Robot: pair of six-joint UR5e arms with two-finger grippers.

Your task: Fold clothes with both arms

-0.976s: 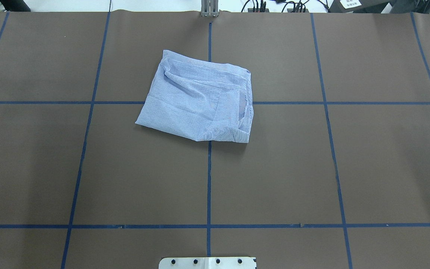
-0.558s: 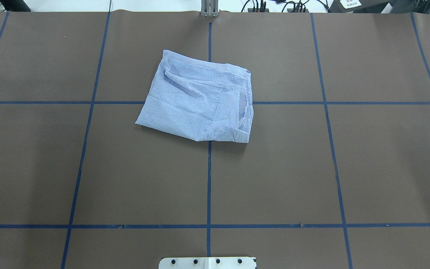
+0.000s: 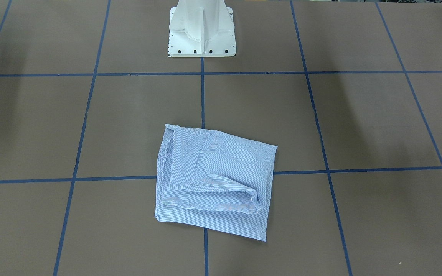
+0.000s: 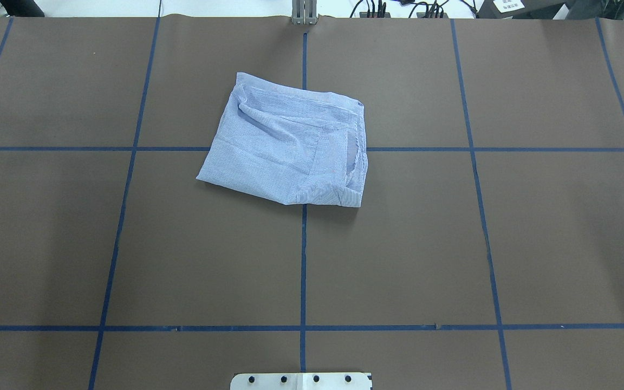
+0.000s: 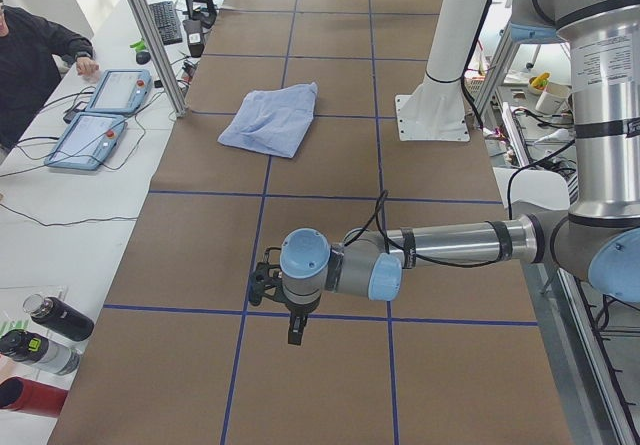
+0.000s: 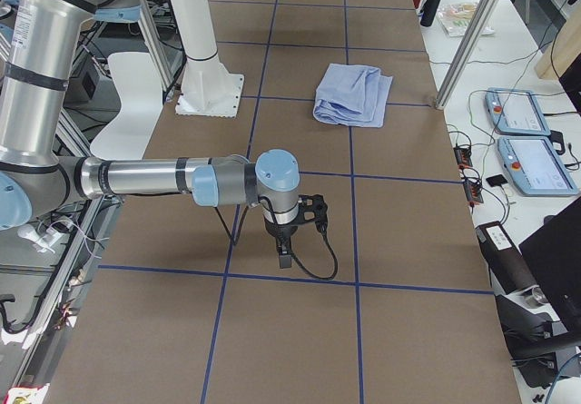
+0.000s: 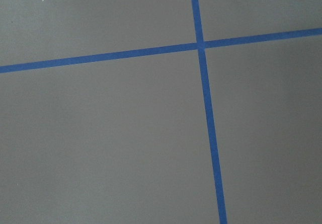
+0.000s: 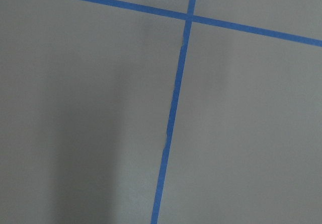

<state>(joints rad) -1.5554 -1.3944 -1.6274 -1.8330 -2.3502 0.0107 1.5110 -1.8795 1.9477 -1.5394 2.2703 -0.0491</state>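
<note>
The clothes are one light blue striped shirt, folded into a rough rectangle and lying flat at the far middle of the brown table; it also shows in the front-facing and side views. Neither arm touches it. The left gripper hangs over the table's left end, far from the shirt. My right gripper hangs over the right end. Both show only in the side views, so I cannot tell if they are open or shut. The wrist views show only bare table cover and blue tape.
Blue tape lines divide the brown table cover. The white pedestal base stands at the robot's edge. A person sits by two tablets on a side bench. Bottles lie near the left end.
</note>
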